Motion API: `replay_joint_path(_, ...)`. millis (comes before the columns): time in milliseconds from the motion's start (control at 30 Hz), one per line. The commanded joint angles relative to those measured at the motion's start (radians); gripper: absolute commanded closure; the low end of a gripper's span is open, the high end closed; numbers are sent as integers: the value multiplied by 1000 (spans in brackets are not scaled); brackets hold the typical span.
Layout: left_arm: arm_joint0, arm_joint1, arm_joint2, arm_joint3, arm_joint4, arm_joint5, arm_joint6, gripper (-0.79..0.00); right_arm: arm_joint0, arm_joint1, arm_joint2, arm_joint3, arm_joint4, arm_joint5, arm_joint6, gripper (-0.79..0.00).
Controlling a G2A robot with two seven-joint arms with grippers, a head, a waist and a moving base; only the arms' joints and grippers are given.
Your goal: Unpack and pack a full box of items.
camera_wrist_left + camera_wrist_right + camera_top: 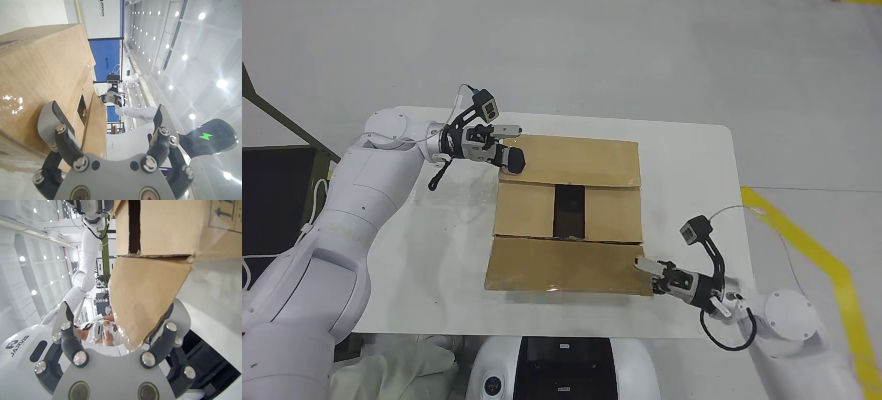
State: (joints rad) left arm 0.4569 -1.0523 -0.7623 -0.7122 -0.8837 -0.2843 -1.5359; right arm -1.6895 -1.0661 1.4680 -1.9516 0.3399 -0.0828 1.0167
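- Cardboard box (542,205) sits mid-table (682,170); stiff, likely heavy while full.
- Left gripper (510,144) is open at its far corner.
- Right gripper (652,275) is open astride the near flap (562,265); its thin, bendy corner suits pinching.

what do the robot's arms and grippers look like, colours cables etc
Both arms are glossy white shells. The left gripper and right gripper match: grey base plate, black linkages with silver screws, pale grey fingers with black pads. Each wrist carries a black camera box; a thin pale cable loops off the right one.
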Motion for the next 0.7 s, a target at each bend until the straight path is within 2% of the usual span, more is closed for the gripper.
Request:
replay_joint_path(0,0,0,0,0,0,0,0,-785,-1,1,5,-10,10,-6,1,-785)
replay_joint_path(400,0,0,0,0,0,0,0,-785,-2,5,36,-47,57,-63,-45,-785)
replay_joint_path(667,0,0,0,0,0,0,0,-785,47,1,-21,-25,-3,-83,-110,-785)
